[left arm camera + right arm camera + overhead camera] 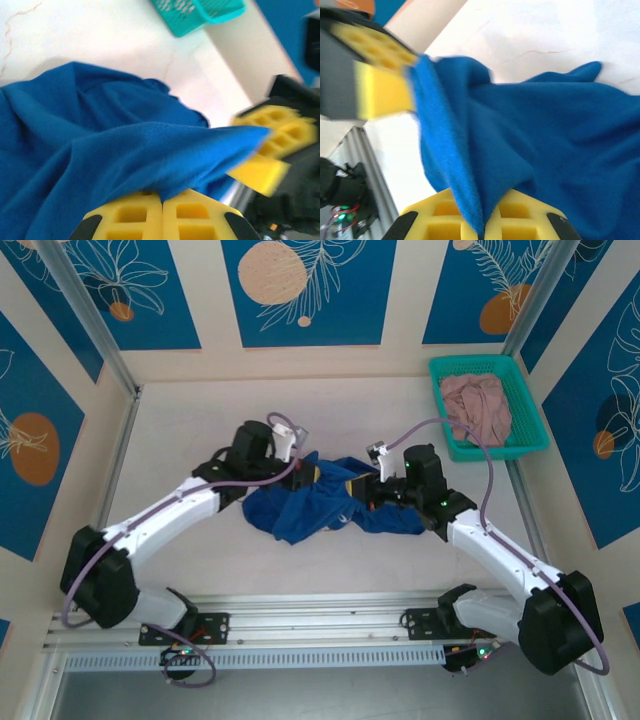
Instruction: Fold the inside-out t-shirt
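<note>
The t-shirt (318, 504) lies in a crumpled blue heap on the table (200, 420), well apart from the teal basket (478, 361), towards the arm bases and to that basket's left in the top view. A ridge of the cloth is pulled up between the two grippers while the rest sags onto the table.

The left gripper (162, 201) is over the middle of the shirt. Its yellow pads (132, 215) are pressed together, with a fold of blue cloth coming out of the seam between them, so it is clamped on the shirt.

The right gripper (482, 222) is also over the middle. Its pads (525, 215) are closed on a hanging strip of the same cloth. The two grippers face each other close together, and each is blurred in the other's wrist view.

In the basket lies a bunched pink garment (478, 406).
</note>
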Robot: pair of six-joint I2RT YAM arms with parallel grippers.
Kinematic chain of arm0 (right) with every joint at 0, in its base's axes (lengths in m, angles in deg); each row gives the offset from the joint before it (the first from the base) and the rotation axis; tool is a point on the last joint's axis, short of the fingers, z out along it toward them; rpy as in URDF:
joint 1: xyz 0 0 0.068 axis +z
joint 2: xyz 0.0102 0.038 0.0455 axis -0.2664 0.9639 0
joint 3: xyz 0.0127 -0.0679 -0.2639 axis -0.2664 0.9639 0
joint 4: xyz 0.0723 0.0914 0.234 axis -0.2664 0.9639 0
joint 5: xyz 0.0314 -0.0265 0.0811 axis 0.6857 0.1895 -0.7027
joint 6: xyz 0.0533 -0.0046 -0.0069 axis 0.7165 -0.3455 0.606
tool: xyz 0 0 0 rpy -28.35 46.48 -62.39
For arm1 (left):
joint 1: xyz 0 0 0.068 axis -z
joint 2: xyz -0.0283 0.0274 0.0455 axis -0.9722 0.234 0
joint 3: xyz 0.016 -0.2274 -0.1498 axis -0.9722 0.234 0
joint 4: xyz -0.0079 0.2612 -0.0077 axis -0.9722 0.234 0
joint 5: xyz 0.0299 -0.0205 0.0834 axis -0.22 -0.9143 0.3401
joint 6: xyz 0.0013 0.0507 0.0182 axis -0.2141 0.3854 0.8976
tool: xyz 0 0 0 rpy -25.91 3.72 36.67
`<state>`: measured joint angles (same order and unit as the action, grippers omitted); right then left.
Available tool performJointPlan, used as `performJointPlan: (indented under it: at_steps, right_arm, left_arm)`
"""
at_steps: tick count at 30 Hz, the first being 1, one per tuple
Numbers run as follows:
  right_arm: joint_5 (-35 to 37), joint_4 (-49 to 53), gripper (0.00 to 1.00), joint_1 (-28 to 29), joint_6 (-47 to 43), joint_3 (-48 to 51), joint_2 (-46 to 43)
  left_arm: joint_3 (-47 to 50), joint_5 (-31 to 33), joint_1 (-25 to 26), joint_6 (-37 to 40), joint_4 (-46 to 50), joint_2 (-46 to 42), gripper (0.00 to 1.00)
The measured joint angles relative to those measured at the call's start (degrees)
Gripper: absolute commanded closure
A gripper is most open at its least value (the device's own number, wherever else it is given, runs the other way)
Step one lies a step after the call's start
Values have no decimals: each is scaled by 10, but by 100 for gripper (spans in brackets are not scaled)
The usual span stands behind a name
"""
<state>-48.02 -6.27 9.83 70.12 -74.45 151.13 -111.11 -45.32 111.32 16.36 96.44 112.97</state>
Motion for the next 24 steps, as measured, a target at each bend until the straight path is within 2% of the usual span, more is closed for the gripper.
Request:
performJointPlan:
  at_steps: [5, 10, 17, 24]
  right_arm:
    - [78, 43, 97, 23, -11, -40, -2]
    - [152, 92, 78, 53, -7, -101, 30]
    - [238, 214, 62, 66, -17, -161, 70]
    - [213, 250, 58, 93, -63, -159, -21]
  left_arm:
    - [0, -95, -24, 0, 30, -66, 100]
    - [12, -160, -30, -22, 15, -76, 100]
    - [18, -142, -37, -40, 11, -73, 100]
    - [18, -107, -39, -48, 12, -73, 100]
